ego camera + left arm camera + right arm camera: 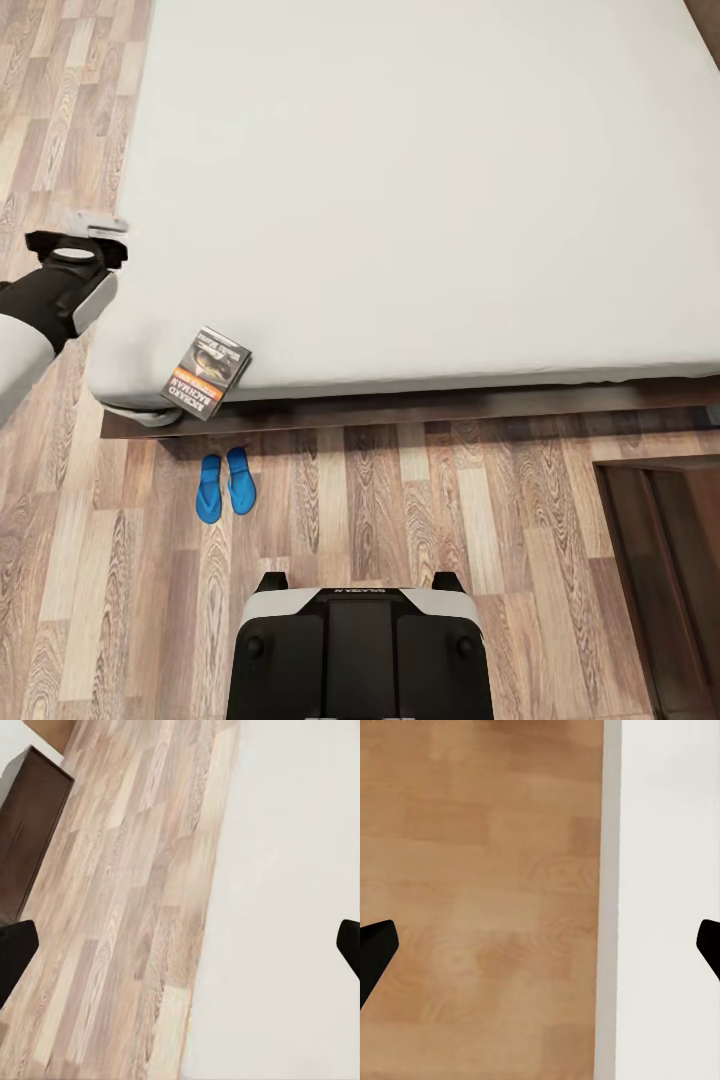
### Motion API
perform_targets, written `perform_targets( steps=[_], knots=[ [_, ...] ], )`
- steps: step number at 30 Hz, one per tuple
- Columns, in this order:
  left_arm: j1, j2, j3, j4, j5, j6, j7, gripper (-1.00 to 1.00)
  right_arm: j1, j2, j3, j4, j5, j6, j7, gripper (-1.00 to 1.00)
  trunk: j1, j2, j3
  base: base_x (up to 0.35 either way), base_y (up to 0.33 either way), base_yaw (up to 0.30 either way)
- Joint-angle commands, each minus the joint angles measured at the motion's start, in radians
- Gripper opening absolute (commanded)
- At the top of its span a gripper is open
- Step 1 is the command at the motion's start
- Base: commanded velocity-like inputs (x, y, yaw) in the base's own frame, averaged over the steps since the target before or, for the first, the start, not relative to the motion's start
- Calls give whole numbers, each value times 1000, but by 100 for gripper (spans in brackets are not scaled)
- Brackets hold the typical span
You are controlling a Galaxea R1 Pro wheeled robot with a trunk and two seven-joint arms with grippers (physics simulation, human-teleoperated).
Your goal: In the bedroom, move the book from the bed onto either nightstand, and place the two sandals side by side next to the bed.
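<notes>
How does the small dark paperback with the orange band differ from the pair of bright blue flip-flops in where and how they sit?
The dark paperback with the orange band lies on the pale mattress at its near corner, partly overhanging the edge; the bright blue flip-flops lie on the wood-plank floor just below. The paperback is a single angled rectangle with lettering; the flip-flops are two plain narrow shapes side by side. Both lie flat, with no gripper touching them.
</notes>
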Motion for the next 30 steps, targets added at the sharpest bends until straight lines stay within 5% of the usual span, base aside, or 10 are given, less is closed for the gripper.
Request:
perform_targets(
  steps=[1, 4, 7, 12, 17, 21, 26, 27, 28, 30],
  knots=[
    [-12, 15, -9, -3, 6, 9, 14, 100, 0, 0, 8, 1, -5, -5, -2, 100, 0, -1, 0, 0, 0, 0],
    [-28, 49, -8, -2, 4, 13, 25, 100, 0, -1, 7, -1, -5, -6, -3, 100, 0, -1, 0, 0, 0, 0],
    [-47, 136, -9, -2, 2, 19, 35, 100, 0, -1, 7, -4, -4, -6, -3, 100, 0, -1, 0, 0, 0, 0],
    [-54, 219, -10, -2, -9, 21, 35, 100, 0, 0, 7, -6, -3, -6, -3, 100, 0, -1, 0, 0, 0, 0],
    [-57, 321, -10, 0, -66, 21, 14, 100, -1, -1, 5, -8, -3, -6, -3, 100, 0, -1, 0, 0, 0, 0],
    [-57, 375, -11, 2, -107, 19, -10, 100, -1, -1, 4, -9, -4, -7, -3, 100, 0, -1, 0, 0, 0, 0],
    [-50, 489, -12, 8, -169, 14, -44, 100, -1, -2, 0, -11, -10, -9, -4, 100, 0, -1, 0, 0, 0, 0],
    [-50, 489, -12, 8, -169, 14, -44, 100, -1, -2, 0, -11, -10, -9, -4, 100, 0, -1, 0, 0, 0, 0],
    [-35, 535, -12, 19, -182, 10, -56, 100, -1, -2, -2, -12, -12, -10, -4, 100, 0, -1, 0, 0, 0, 0],
    [10, 572, -13, 47, -189, -4, -72, 100, -1, -4, -4, -15, -14, -11, -4, 100, 0, -1, 0, 0, 0, 0]
  ],
)
